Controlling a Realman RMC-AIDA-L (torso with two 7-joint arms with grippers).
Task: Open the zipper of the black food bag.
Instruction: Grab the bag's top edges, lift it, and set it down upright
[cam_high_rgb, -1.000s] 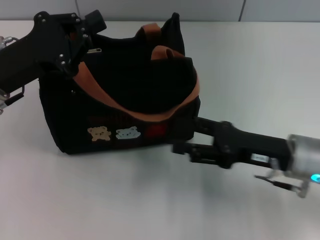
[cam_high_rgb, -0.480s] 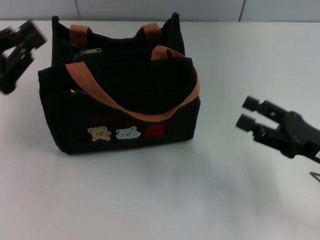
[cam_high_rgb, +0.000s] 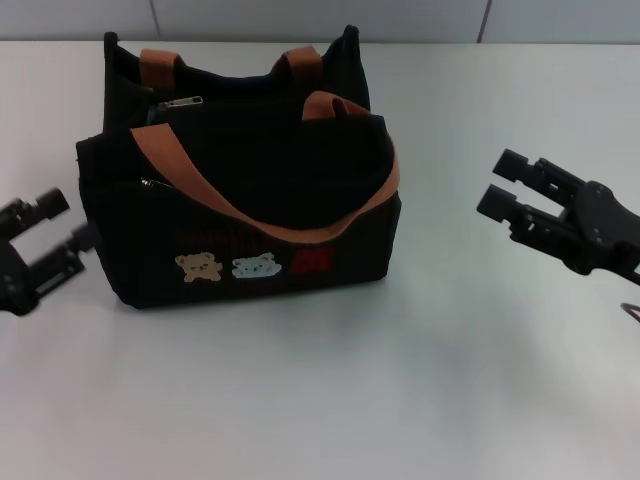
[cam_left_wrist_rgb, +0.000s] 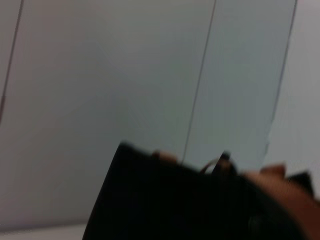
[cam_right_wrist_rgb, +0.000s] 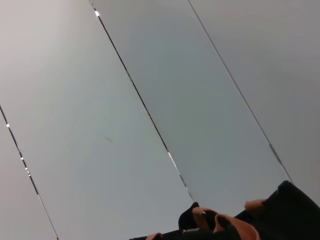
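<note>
The black food bag (cam_high_rgb: 240, 215) stands upright at the table's centre-left, with its orange-brown straps (cam_high_rgb: 250, 215) draped over the top and its bear and red patches facing me. The zipper's silver pull tab (cam_high_rgb: 183, 101) lies near the far left end of the top, and the bag's mouth shows dark between the straps. My left gripper (cam_high_rgb: 63, 223) hovers open just left of the bag's near corner, holding nothing. My right gripper (cam_high_rgb: 500, 183) is open, well off the bag's right end. The left wrist view shows the bag (cam_left_wrist_rgb: 200, 205) blurred, and a corner of the bag (cam_right_wrist_rgb: 280, 215) shows in the right wrist view.
The white table (cam_high_rgb: 330, 400) spreads all around the bag. A grey panelled wall (cam_high_rgb: 320, 18) runs along the table's far edge just behind the bag, and the wall (cam_right_wrist_rgb: 150, 100) fills most of both wrist views.
My left gripper has left the bag's top left end and dropped to its left side. My right gripper has pulled back from the bag's right end to the right. The bag has not moved.
</note>
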